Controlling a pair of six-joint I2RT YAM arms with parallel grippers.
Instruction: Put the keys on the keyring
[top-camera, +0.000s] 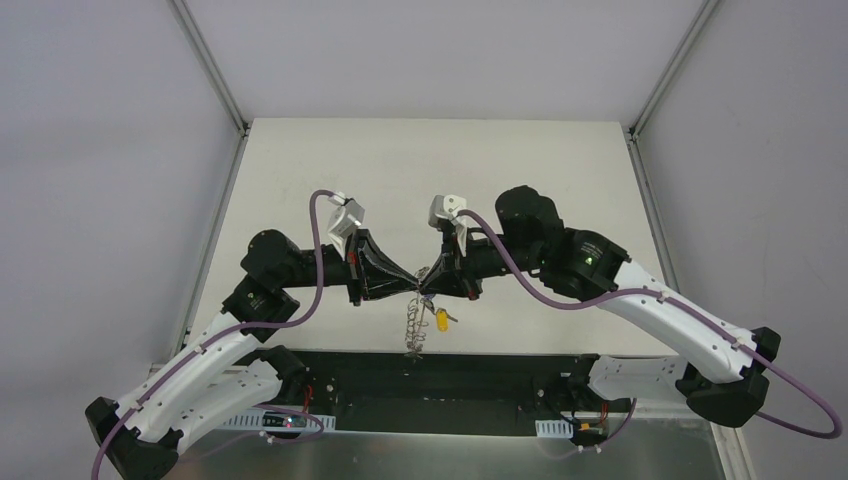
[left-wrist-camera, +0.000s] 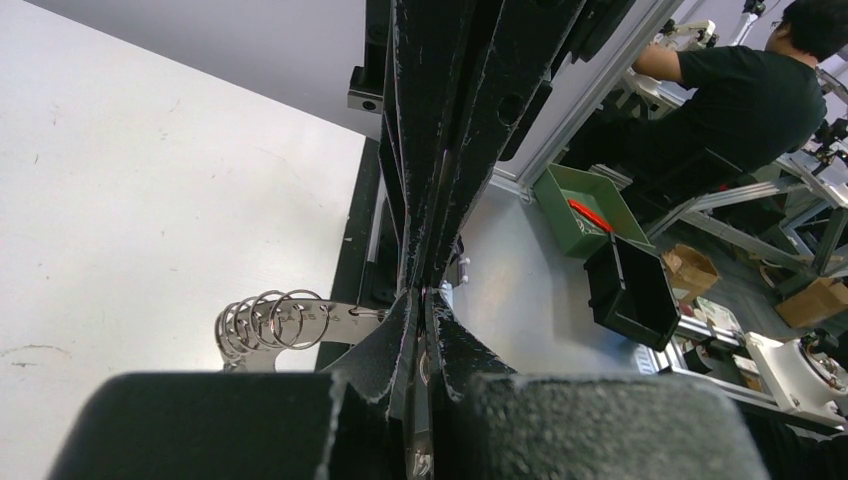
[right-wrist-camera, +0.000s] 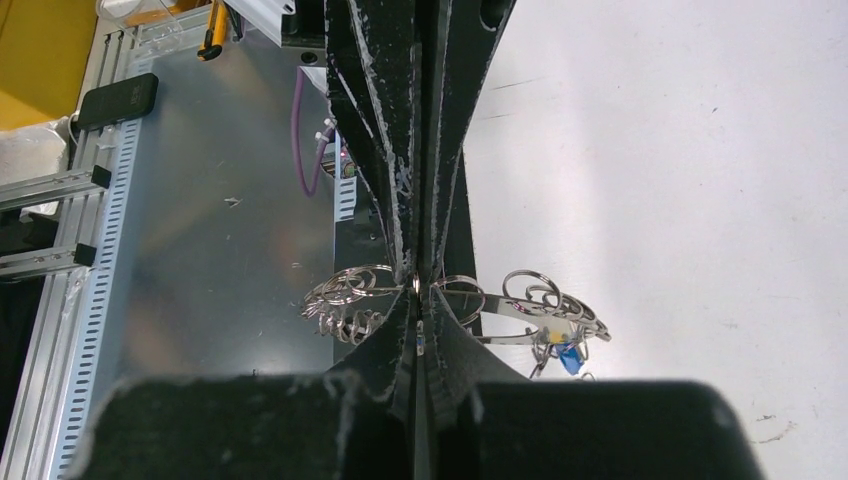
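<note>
The keyring (top-camera: 415, 335), a silvery ring fringed with small loops, hangs edge-on between my two grippers above the table's near edge. My left gripper (top-camera: 412, 283) and right gripper (top-camera: 427, 280) meet tip to tip, both shut on its top. A yellow-headed key (top-camera: 441, 320) hangs from the ring on the right side. In the left wrist view my left gripper (left-wrist-camera: 428, 295) pinches the ring and its loops (left-wrist-camera: 268, 322) stick out to the left. In the right wrist view my right gripper (right-wrist-camera: 418, 290) clamps the keyring (right-wrist-camera: 520, 305), and a blue-headed key (right-wrist-camera: 569, 360) dangles at its right end.
The white table (top-camera: 430, 180) stretches behind the grippers. A black strip (top-camera: 480, 385) and a metal plate lie along the near edge below the ring. Beyond the table, the left wrist view shows a green bin (left-wrist-camera: 580, 205), a black bin (left-wrist-camera: 630, 290) and a person (left-wrist-camera: 740, 100).
</note>
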